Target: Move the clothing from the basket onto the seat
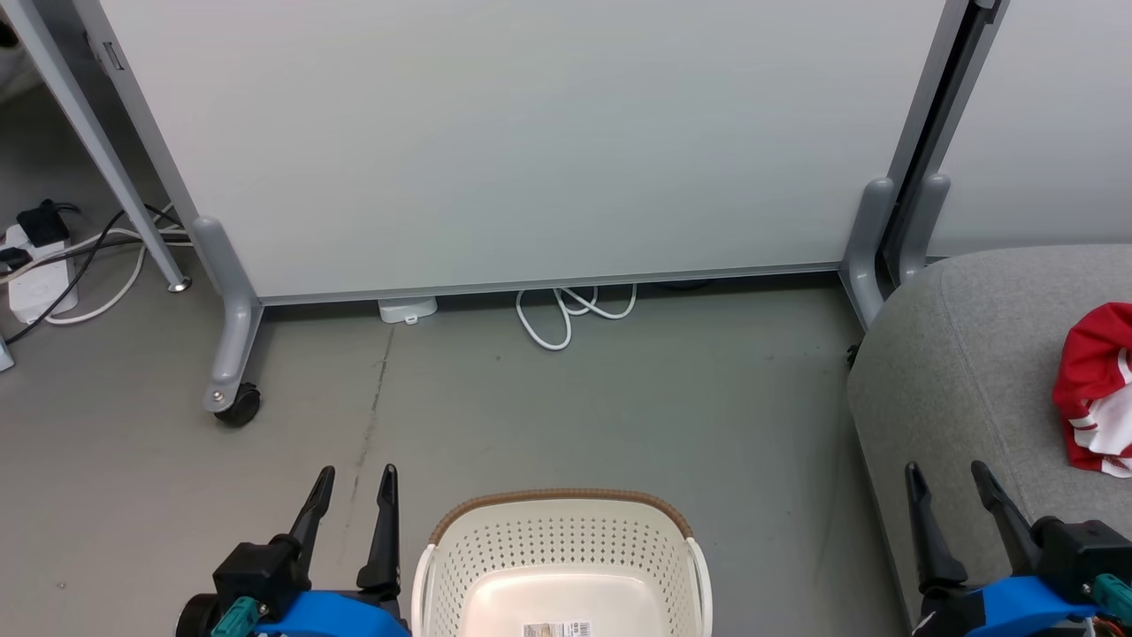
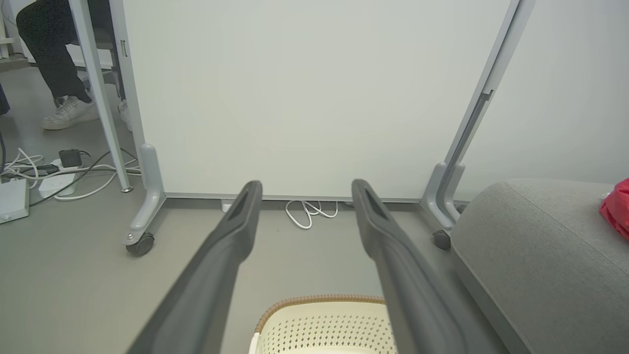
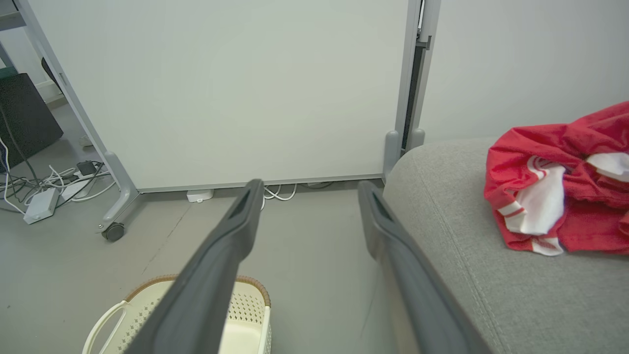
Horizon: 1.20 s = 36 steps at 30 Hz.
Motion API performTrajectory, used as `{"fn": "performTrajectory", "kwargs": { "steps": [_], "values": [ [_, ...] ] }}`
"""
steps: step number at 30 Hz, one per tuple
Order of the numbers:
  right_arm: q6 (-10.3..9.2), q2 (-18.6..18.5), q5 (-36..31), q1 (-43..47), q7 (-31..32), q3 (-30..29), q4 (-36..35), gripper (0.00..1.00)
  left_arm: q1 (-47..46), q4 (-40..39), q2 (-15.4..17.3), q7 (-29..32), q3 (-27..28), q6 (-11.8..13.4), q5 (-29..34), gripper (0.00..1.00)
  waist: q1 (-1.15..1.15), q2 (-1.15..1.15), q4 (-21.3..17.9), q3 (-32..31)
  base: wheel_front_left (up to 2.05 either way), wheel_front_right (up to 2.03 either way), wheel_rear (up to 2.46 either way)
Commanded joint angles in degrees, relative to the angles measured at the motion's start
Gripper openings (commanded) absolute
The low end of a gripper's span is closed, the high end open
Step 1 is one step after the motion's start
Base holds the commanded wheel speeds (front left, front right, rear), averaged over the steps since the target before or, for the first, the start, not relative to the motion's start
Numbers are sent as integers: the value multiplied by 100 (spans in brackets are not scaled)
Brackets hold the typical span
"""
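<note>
1. Near the bottom of the head view, the basket [image 1: 557,500] stands on the grey floor [image 1: 619,398] between both arms, and its bare bottom carries a label [image 1: 555,629].
2. Left pincer [image 1: 357,473] sits just left of the basket, fingers apart, gripping nothing. Right pincer [image 1: 945,469] is by the near left edge of the seat [image 1: 955,372], fingers likewise apart.
3. Red-and-white clothing [image 1: 1095,389] lies crumpled on the seat, far right, well apart from the basket. The right wrist view reveals its white striped panel more fully.
4. Left wrist view adds a person's dark trouser leg and white shoe [image 2: 69,112] beyond the partition [image 2: 295,98], far left.
</note>
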Motion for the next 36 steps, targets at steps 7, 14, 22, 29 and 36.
{"fn": "performTrajectory", "kwargs": {
  "steps": [7,14,22,29,36],
  "values": [
    [1,11,98,9,-23,76,66,100,-13,35,-12,-15,-44,-13,-5,100,0,-1,5,40,0,0,0],
    [-1,27,109,33,8,87,298,0,144,228,-21,17,-28,1,-22,0,0,-1,4,44,0,0,0],
    [-1,69,403,71,99,80,619,0,329,467,-48,112,24,1,-316,0,1,-1,-8,48,0,0,0],
    [-1,62,1198,-27,200,83,619,0,248,350,-53,303,158,0,-1040,0,1,-1,-39,56,0,0,0],
    [-1,56,1825,-107,279,87,618,0,183,258,-57,455,263,-1,-1609,0,1,-1,-65,63,0,0,0]
  ]
}}
